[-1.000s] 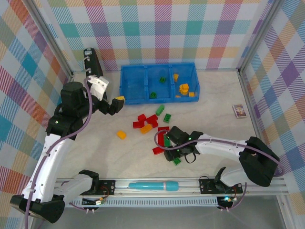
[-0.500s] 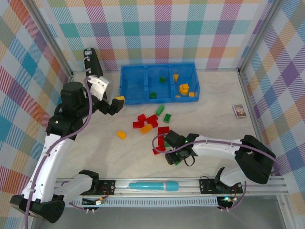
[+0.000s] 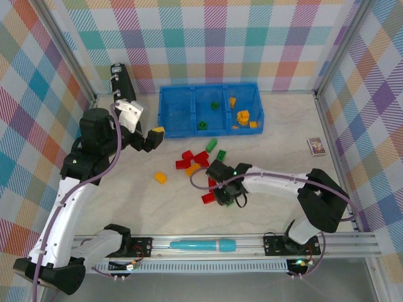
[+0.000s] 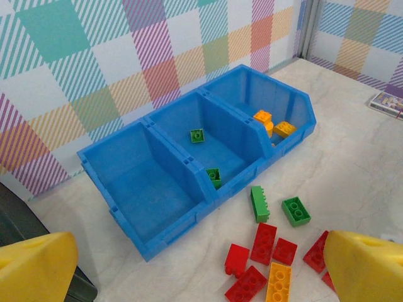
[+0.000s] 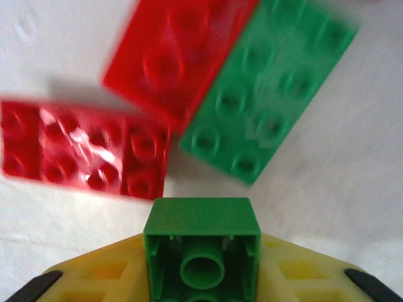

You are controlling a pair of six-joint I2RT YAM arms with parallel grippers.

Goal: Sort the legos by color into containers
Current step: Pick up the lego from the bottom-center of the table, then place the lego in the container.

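My right gripper [image 3: 228, 192] is shut on a small green lego [image 5: 201, 217] and holds it just above the table, its yellow fingers [image 5: 94, 277] on both sides of it. Below it lie two red legos [image 5: 88, 148] and a flat green lego [image 5: 271, 94]. More red legos [image 3: 192, 157], two green ones [image 3: 212, 145] and an orange one [image 3: 161, 178] are scattered in front of the blue tray [image 3: 173, 129]. The tray's left compartment [image 4: 148, 189] is bare, the middle one holds green legos [image 4: 197, 135] and the right one holds yellow-orange legos [image 4: 267, 123]. My left gripper [image 3: 153, 137] hangs open left of the tray, nothing between its fingertips [image 4: 34, 264].
A teal pen-like cylinder [image 3: 201, 245] lies on the front rail. A black case [image 3: 119, 80] stands at the back left by the wall. A small printed box [image 3: 316, 146] sits at the far right. Checked walls and metal posts enclose the table.
My right gripper has closed on the green lego that lay near the front and moved with it away from the front rail, to the left. The left arm has not moved.
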